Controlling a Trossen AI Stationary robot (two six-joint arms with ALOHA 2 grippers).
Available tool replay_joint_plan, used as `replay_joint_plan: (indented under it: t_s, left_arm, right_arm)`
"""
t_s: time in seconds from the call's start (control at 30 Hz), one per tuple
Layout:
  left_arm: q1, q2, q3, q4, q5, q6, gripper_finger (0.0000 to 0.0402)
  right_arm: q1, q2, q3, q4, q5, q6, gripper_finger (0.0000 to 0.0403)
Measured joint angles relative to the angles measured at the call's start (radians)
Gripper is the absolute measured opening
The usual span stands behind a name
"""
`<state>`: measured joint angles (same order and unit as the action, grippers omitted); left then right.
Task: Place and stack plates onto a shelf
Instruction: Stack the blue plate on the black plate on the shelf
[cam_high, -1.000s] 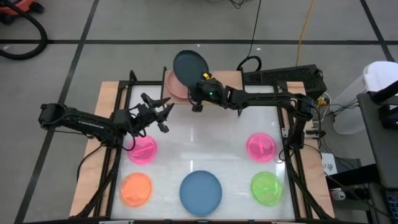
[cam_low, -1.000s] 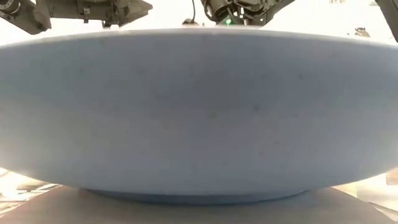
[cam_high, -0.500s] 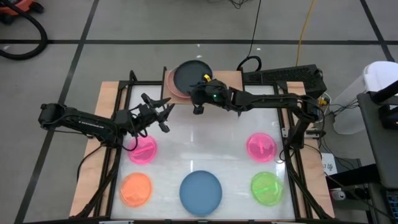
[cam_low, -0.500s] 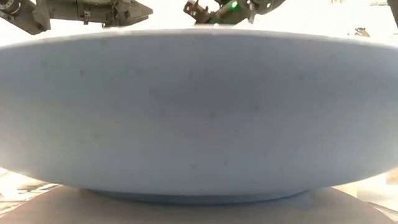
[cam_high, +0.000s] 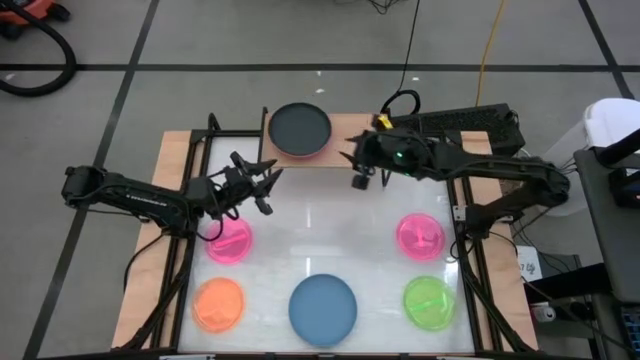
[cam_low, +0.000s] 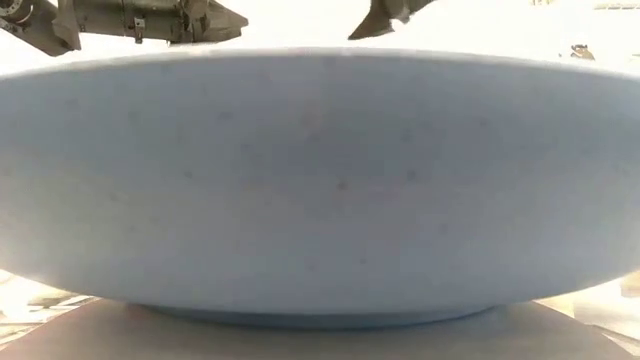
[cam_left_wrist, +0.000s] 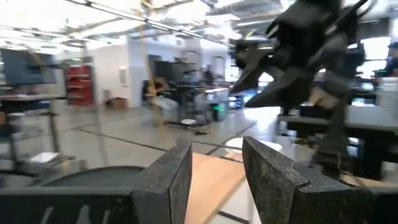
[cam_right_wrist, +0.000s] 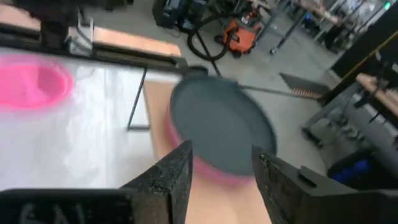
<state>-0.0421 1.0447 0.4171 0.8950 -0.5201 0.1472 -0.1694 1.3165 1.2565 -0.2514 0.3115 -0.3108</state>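
On the shelf (cam_high: 345, 130) the dark grey plate (cam_high: 300, 128) sits atop a pink one, so I'd pull the empty, parted fingers of the right gripper (cam_high: 352, 165) clear, rising and fast; left gripper (cam_high: 262, 183) hovers spread.

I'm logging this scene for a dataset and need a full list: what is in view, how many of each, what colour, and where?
Shelf: one, light wood top, far edge of the table.
Dark grey plate: one, on the shelf's left part, stacked on a pink plate whose rim shows beneath it.
Hot pink plates: two, small, one mid-left, one mid-right.
Orange plate: one, small, near-left corner.
Blue plate: one, large, near edge, centre.
Green plate: one, small, near-right corner.
Table: one, white.
Left gripper: open, above the table by the mid-left hot pink plate.
Right gripper: open, empty, over the shelf right of the stack.
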Motion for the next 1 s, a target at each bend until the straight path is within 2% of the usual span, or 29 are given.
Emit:
replay_joint_plan:
  t_s: [0.13,0.23,0.37,0.43,0.57,0.7,0.83,1.0]
  left_arm:
    - [-0.015,0.0,0.0,-0.019,0.102,-0.046,0.0147]
    - [-0.044,0.0,0.039,-0.079,0.134,-0.088,0.0147]
    - [-0.082,0.037,0.162,-0.326,0.131,-0.134,0.0147]
    - [-0.095,0.079,0.228,-0.44,0.128,-0.194,0.0147]
    - [-0.105,0.173,0.331,-0.583,0.13,-0.27,0.0147]
    - [-0.098,0.261,0.424,-0.77,0.195,-0.358,0.0147]
    - [-0.087,0.35,0.528,-0.969,0.314,-0.492,0.0147]
    - [-0.087,0.473,0.625,-1.136,0.491,-0.595,0.0147]
  right_arm:
    - [0.035,-0.138,-0.223,0.133,-0.002,0.063,0.0144]
    - [0.067,-0.244,-0.402,0.278,0.005,0.071,0.0144]
    - [0.079,-0.364,-0.599,0.466,0.082,0.066,0.0144]
    - [0.079,-0.419,-0.66,0.533,0.085,0.065,0.0144]
    - [0.081,-0.509,-0.725,0.57,0.08,0.064,0.0144]
    - [0.095,-0.574,-0.763,0.57,0.08,0.068,0.0144]
    - [0.106,-0.598,-0.801,0.581,0.079,0.08,0.0144]
    - [0.106,-0.607,-0.809,0.584,0.077,0.081,0.0144]
